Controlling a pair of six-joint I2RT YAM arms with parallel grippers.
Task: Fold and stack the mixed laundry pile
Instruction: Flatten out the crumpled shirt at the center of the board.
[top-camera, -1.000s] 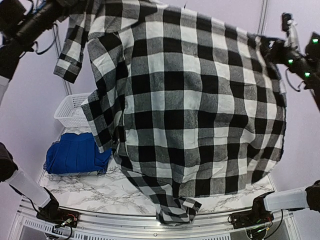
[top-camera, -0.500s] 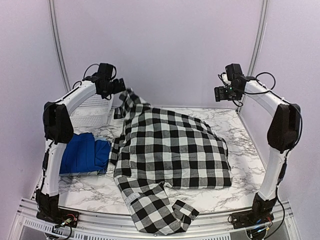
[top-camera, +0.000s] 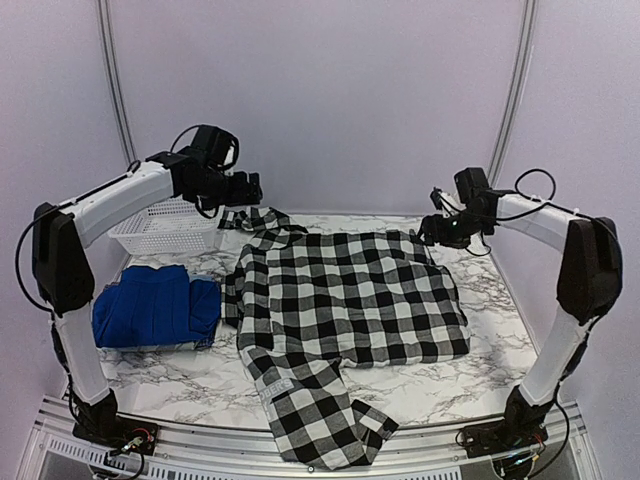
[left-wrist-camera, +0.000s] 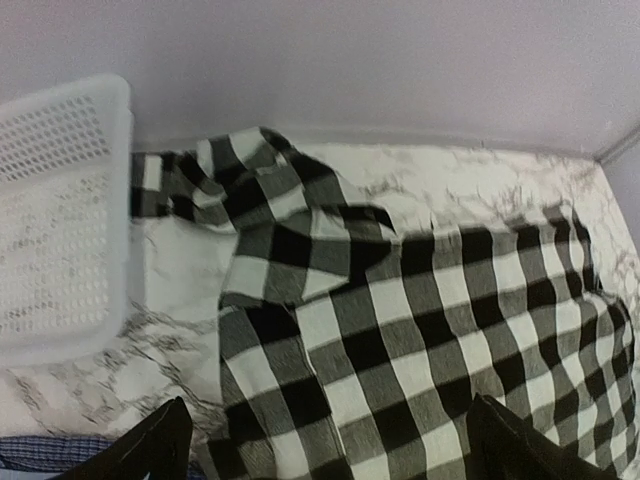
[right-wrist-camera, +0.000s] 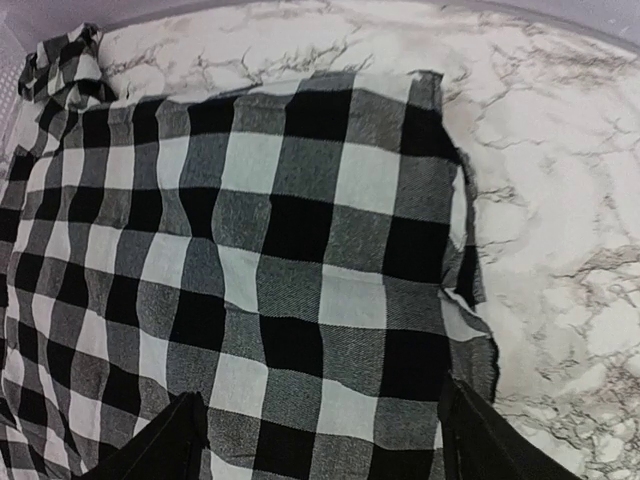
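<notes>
The black-and-white buffalo-check flannel shirt (top-camera: 345, 300) lies spread flat across the marble table (top-camera: 480, 390). One sleeve (top-camera: 325, 425) trails over the near edge and the other is bunched at the far left (left-wrist-camera: 250, 185). My left gripper (top-camera: 250, 190) hovers open above that far left part, fingers wide over the cloth (left-wrist-camera: 330, 445). My right gripper (top-camera: 432, 232) hovers open over the shirt's far right corner (right-wrist-camera: 400, 180), with nothing between its fingers (right-wrist-camera: 320, 440). A folded royal-blue shirt (top-camera: 150, 305) lies at the left. A strip of small-checked navy cloth (left-wrist-camera: 40, 465) shows beside it.
A white plastic lattice basket (top-camera: 160, 225) stands at the far left, close to my left arm and the shirt's far sleeve. Bare marble (right-wrist-camera: 560, 200) shows to the right of the shirt. Purple walls close in the back and sides.
A second ago both grippers held the flannel shirt up in the air. They have since let go; it now lies flat on the table and both arms have dropped low over its far corners.
</notes>
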